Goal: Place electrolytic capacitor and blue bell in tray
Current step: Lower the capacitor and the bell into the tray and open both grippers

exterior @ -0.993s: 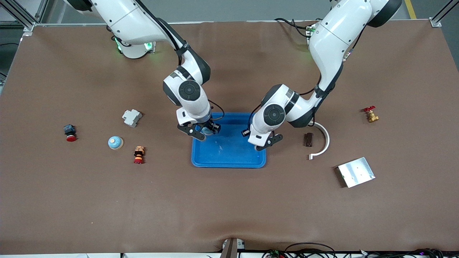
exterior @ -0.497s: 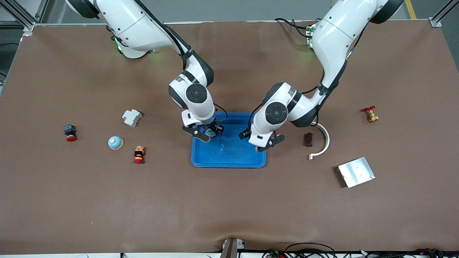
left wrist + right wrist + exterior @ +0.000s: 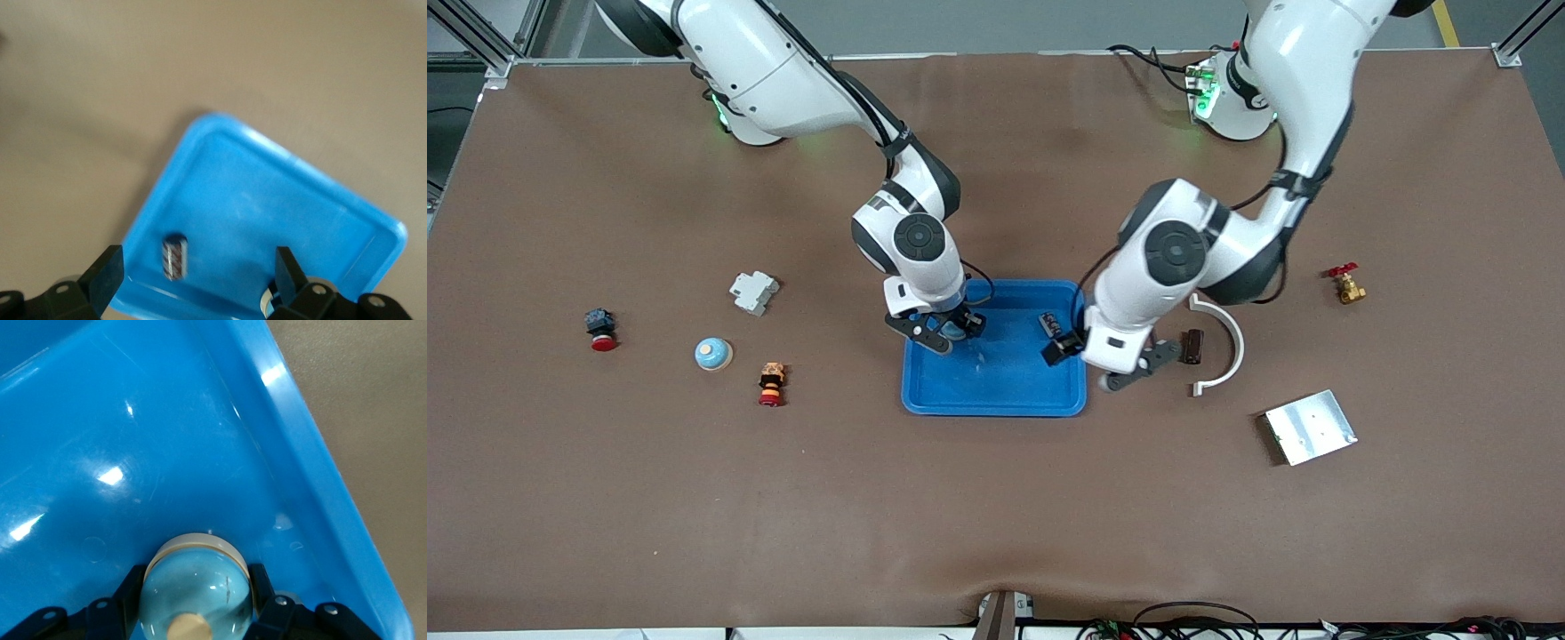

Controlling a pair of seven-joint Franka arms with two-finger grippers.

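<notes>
While right gripper (image 3: 951, 331) clamps bell (image 3: 198, 583) (over tray (image 3: 996, 396)), left gripper (image 3: 1107, 360) gapes.

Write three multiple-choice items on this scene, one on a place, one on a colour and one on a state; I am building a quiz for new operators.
1. Where does the small dark cylindrical capacitor lie?
A. in the bright-blue plastic tray
B. on the silver metal plate
C. on the bare brown table

2. What colour is the handle of the small brass valve?
A. green
B. red
C. white

3. What state is the right gripper in?
A. open and empty
B. shut on a grey block
C. shut on the light-blue domed bell

Key:
1 A, the left wrist view shows it on the tray's floor.
2 B, a red wheel tops the valve.
3 C, the gripper clamps the bell over the tray.
</notes>
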